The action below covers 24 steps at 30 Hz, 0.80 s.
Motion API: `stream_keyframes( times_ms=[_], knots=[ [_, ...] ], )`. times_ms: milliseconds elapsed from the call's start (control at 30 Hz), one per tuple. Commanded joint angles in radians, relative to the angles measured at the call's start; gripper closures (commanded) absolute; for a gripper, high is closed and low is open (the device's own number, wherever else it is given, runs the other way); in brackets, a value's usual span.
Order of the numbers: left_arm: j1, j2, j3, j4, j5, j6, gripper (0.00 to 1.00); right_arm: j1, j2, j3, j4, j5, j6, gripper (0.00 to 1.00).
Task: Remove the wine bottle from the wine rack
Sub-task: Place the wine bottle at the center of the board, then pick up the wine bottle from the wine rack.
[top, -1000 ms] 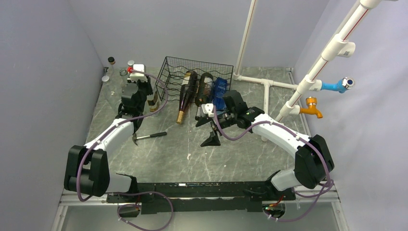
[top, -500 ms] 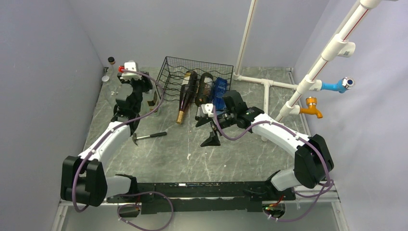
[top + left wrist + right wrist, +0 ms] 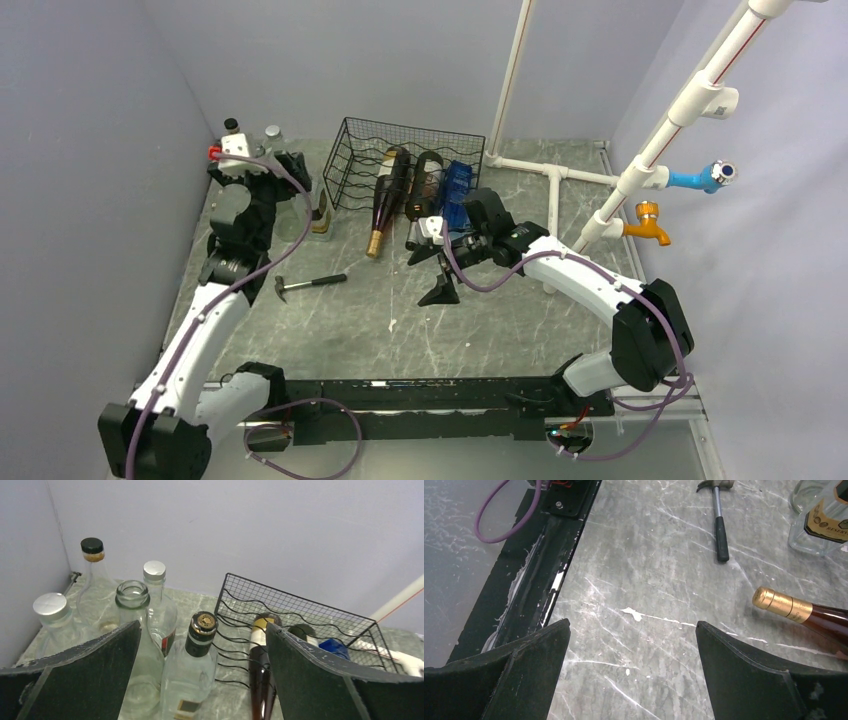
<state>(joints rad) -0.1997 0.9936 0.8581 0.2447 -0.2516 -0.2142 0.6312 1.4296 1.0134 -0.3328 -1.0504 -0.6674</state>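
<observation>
The black wire wine rack stands at the back of the table. Two dark wine bottles lie in it, one with a gold cap whose neck sticks out the front, and another beside it. In the left wrist view the rack and the gold-capped wine bottle sit to the right. My left gripper is open, left of the rack, above and in front of an upright clear bottle without touching it. My right gripper hangs open over bare table, with the bottle's gold neck to its left.
Several clear glass bottles stand in the back left corner. A hammer lies on the table left of centre. A blue object sits in the rack's right end. White pipes with blue and orange taps rise at the right.
My left gripper has opened from partly shut and drawn up and back to the left, leaving the clear black-capped bottle standing beside the rack. The right arm has not moved.
</observation>
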Motion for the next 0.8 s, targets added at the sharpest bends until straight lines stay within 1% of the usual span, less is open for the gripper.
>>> stream_keyframes(
  times_ms=[0,200,267,500,667,767],
  knots=[
    [0.003,-0.102,-0.009,-0.121,0.035,-0.117,0.0,-0.007,-0.004,0.026,-0.013,-0.007,-0.034,0.0],
    [0.003,-0.218,-0.024,-0.258,0.135,-0.238,0.0,-0.012,-0.005,0.035,-0.033,-0.01,-0.044,0.0],
    [0.003,-0.246,-0.025,-0.317,0.174,-0.268,0.0,-0.013,-0.005,0.038,-0.04,-0.012,-0.049,0.0],
    [0.003,-0.315,-0.061,-0.442,0.321,-0.352,0.01,-0.016,-0.005,0.046,-0.058,-0.013,-0.057,0.0],
    [0.003,-0.339,-0.126,-0.477,0.416,-0.397,0.01,-0.02,-0.008,0.049,-0.063,-0.017,-0.056,0.0],
    [0.004,-0.345,-0.164,-0.47,0.458,-0.42,0.0,-0.023,-0.007,0.053,-0.07,-0.022,-0.056,0.0]
  ],
)
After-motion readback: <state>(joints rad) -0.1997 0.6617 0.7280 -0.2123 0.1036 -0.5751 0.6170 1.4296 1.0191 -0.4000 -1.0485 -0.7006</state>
